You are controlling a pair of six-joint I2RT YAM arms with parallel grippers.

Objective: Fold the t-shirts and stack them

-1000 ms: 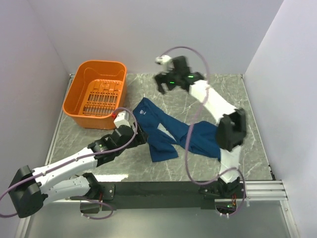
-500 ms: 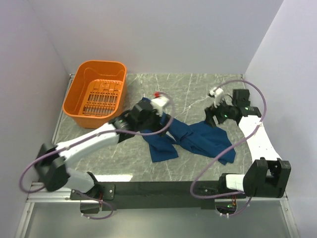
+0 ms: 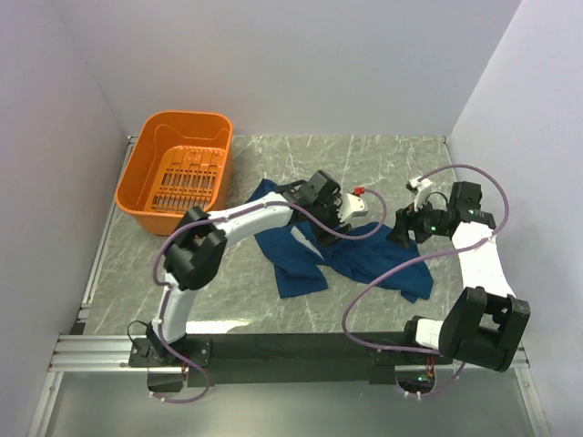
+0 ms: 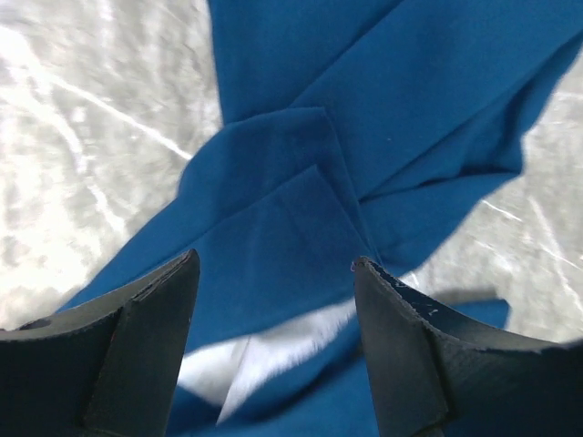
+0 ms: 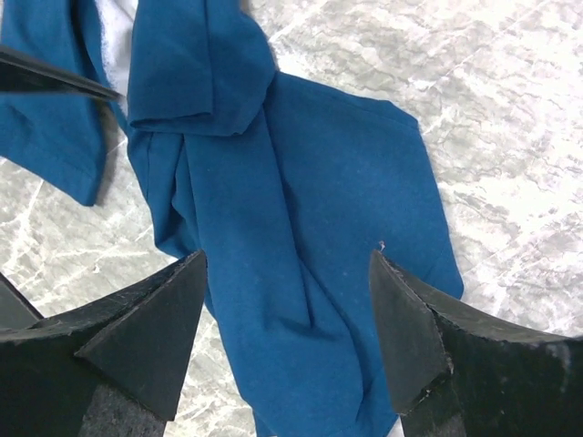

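Note:
A dark blue t-shirt (image 3: pixel 299 269) lies crumpled and twisted on the marble table, with no print in sight. My left gripper (image 3: pixel 335 228) hovers open just above its middle. In the left wrist view the open left gripper (image 4: pixel 273 264) frames folded blue cloth (image 4: pixel 410 109) and a pale patch (image 4: pixel 264 350), holding nothing. My right gripper (image 3: pixel 403 233) stands open over the shirt's right end. In the right wrist view the right gripper (image 5: pixel 287 259) spans a flat blue panel (image 5: pixel 301 182) without touching it. A left fingertip (image 5: pixel 46 82) shows at the top left of that view.
An orange plastic basket (image 3: pixel 137 177) stands at the back left of the table, nothing in it. Grey walls close in the left, back and right sides. A metal rail (image 3: pixel 291 346) carrying the arm bases runs along the near edge.
The left arm has stretched right across the shirt to its middle. The right arm swung from the back centre down to the shirt's right end. Nothing was gripped.

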